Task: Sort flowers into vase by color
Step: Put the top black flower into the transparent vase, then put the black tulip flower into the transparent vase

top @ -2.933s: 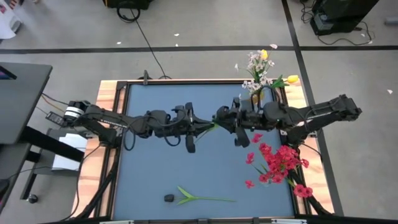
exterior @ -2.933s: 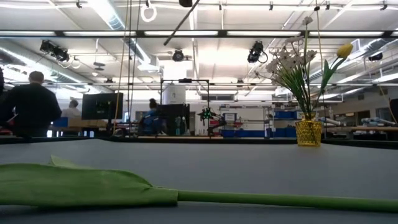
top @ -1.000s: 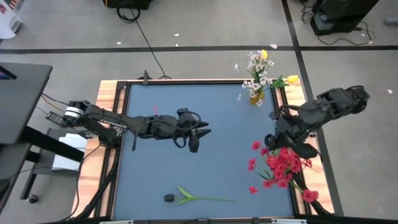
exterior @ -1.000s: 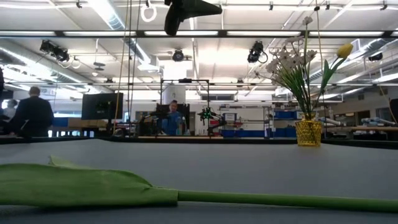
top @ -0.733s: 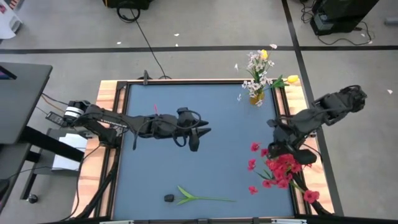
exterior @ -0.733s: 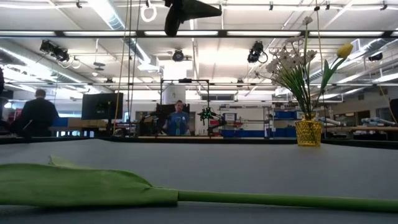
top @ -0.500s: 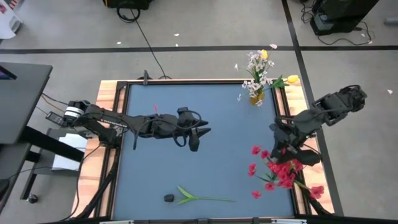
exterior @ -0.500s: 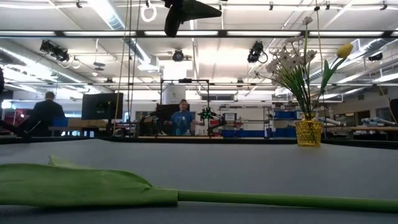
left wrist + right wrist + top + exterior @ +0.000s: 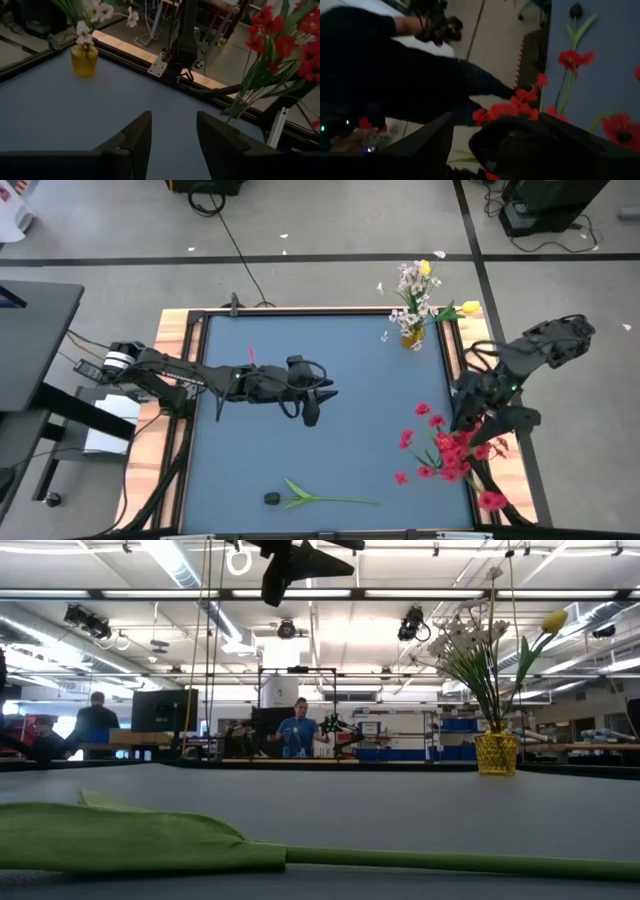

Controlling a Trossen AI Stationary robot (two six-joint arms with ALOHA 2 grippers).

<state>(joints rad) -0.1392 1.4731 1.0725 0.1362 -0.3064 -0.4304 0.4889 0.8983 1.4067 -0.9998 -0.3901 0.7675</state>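
Observation:
A yellow vase (image 9: 412,336) at the table's far right holds white sprays and yellow tulips (image 9: 553,619). Red flowers (image 9: 455,445) stand in a clear vase (image 9: 235,106) at the right edge. My right gripper (image 9: 485,420) hangs open just above these red blooms (image 9: 512,107), and I see nothing between its fingers. One dark-headed bud (image 9: 271,498) lies flat on the mat near the front edge, its leaves and stem (image 9: 130,838) along the table. My left gripper (image 9: 310,405) hovers open over the table's middle, with nothing in it (image 9: 172,135).
The table has a raised dark frame and wooden side rails (image 9: 170,340). Between the two vases and the lying flower is bare blue mat (image 9: 350,450). People stand in the room far behind the table (image 9: 300,730).
My right gripper has moved from over the table's middle toward the red bunch at the table's right edge and a little nearer, and its fingers have opened. The red flowers have shifted and spread slightly toward the near right.

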